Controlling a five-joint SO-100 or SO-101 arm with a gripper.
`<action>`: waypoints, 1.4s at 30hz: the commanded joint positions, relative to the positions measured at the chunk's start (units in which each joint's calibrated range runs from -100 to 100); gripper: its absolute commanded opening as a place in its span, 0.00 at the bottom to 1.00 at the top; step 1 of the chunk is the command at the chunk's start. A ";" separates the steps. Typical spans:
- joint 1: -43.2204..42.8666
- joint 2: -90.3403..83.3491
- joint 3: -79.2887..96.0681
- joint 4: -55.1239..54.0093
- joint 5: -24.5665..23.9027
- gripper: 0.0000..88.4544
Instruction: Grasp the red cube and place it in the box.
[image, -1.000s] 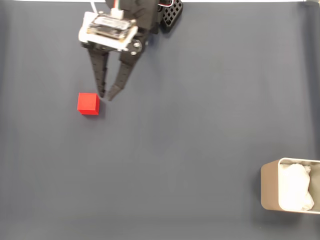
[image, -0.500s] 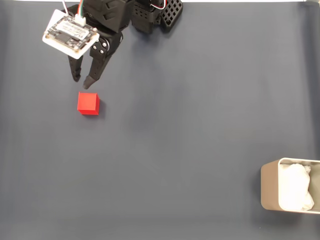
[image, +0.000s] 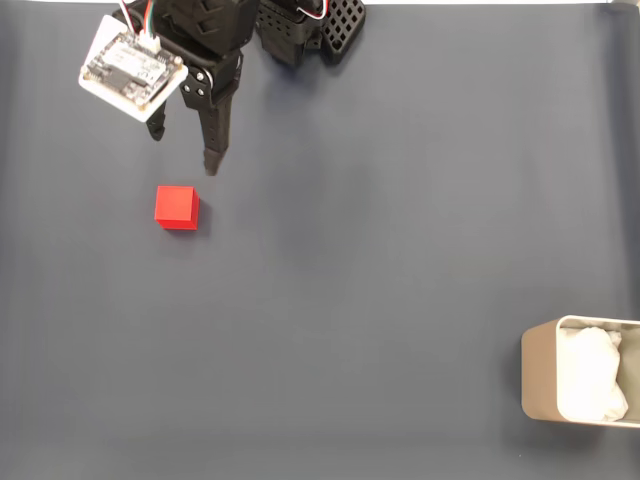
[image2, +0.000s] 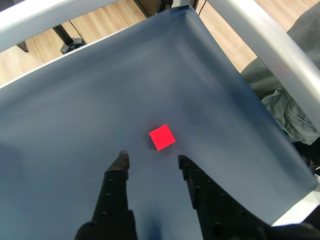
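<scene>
Claw open above red cube (not touching); box far off.

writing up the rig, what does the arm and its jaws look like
The arm is matte black plastic. A white plate with a bare circuit board sits at the wrist, fed by red, white and green wires. The gripper has two long tapered black jaws with small studs along them.

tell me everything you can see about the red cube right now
The red cube is small, bright red and plain, with matte faces and sharp edges. It sits flat on the dark blue-grey cloth, alone, with nothing touching it. In the wrist view it lies just ahead of the open gripper, roughly centred between the two black fingers. The box stands far off at the fixed view's lower right.
</scene>
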 joint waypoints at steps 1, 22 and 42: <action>0.83 0.41 0.31 -2.67 1.03 0.31; 3.10 6.04 15.45 -24.89 2.59 0.40; 4.38 13.24 22.57 -39.81 4.79 0.42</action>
